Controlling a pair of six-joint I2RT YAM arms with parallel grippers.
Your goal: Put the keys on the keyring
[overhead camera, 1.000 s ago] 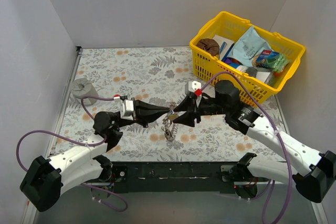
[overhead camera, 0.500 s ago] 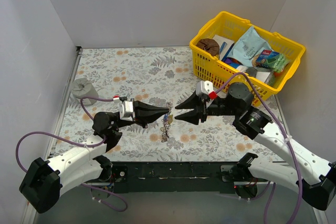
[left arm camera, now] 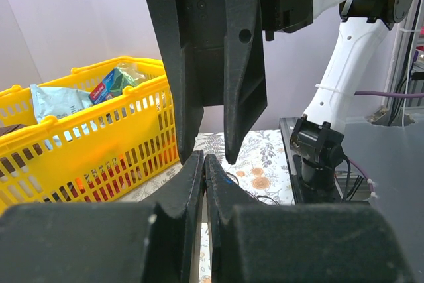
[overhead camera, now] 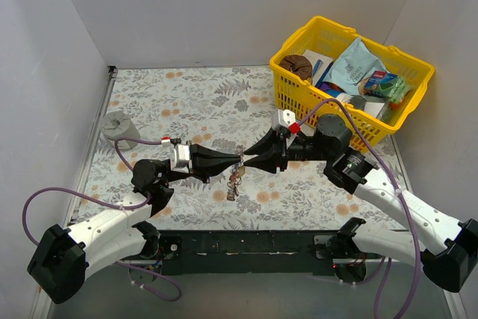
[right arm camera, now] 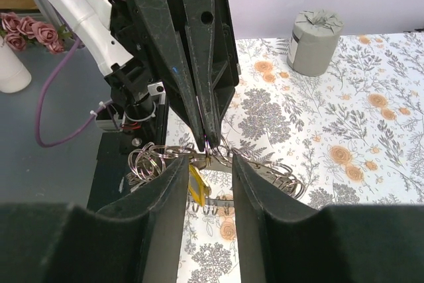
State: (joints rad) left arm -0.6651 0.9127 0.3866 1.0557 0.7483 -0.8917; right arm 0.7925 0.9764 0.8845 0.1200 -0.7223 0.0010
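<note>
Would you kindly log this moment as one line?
left gripper: shut on keyring | right gripper: open around keyring | yellow key: between right jaws

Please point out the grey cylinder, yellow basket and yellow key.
grey cylinder [right arm camera: 317, 44], right wrist view, side wall.
yellow basket [overhead camera: 299, 91], top external view, front wall.
yellow key [right arm camera: 196, 185], right wrist view, plastic head.

Print on the packets [overhead camera: 357, 65] is too small to read.

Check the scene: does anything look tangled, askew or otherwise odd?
Yes: the keyring, pinched at the tips of the shut left gripper, looks like a tangled bunch of wire loops rather than one neat ring, with a yellow key caught in it. Nothing else stands out.
</note>
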